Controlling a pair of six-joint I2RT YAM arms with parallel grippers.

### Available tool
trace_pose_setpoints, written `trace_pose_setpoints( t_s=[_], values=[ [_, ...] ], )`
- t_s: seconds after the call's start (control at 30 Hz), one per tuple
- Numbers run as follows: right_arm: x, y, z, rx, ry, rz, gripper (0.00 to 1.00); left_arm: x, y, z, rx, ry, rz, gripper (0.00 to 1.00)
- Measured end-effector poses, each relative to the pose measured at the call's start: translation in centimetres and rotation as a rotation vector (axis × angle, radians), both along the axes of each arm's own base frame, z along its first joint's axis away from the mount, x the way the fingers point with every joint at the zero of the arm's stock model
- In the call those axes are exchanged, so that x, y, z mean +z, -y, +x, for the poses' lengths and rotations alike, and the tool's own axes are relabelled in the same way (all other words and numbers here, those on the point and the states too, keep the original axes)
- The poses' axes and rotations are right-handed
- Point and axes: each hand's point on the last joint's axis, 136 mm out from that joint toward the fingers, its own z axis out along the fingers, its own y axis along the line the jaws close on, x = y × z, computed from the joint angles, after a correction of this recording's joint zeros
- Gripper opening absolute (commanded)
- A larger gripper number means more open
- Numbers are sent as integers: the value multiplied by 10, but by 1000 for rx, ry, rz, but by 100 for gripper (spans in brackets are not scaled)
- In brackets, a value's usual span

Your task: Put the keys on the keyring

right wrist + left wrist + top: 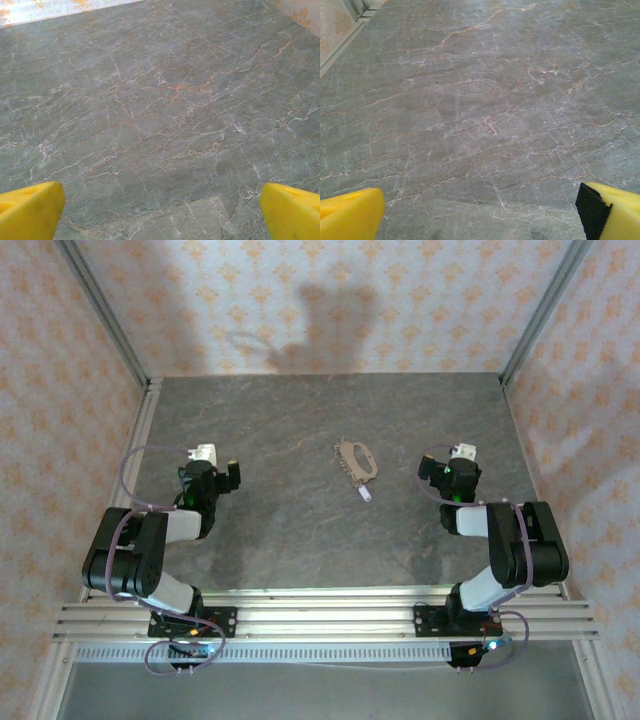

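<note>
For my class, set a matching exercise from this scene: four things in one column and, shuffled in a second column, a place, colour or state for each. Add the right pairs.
Things
1. key
2. keyring
3. left gripper
4. right gripper

Descriptions
A. open, over the right side of the table
B. tan oval, lying right of the table's centre
C. pale head, lying by the keyring's near end
D. open, over the table's left side

Pairs: 1-C, 2-B, 3-D, 4-A
</note>
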Motion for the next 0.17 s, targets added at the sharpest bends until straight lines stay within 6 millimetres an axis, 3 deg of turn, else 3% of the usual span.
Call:
trace_pose_setpoints(
  t_s=[0.17],
  values=[
    [0, 1, 0, -1, 0, 2, 99, 0, 0, 0, 0, 0, 0, 100]
  ],
)
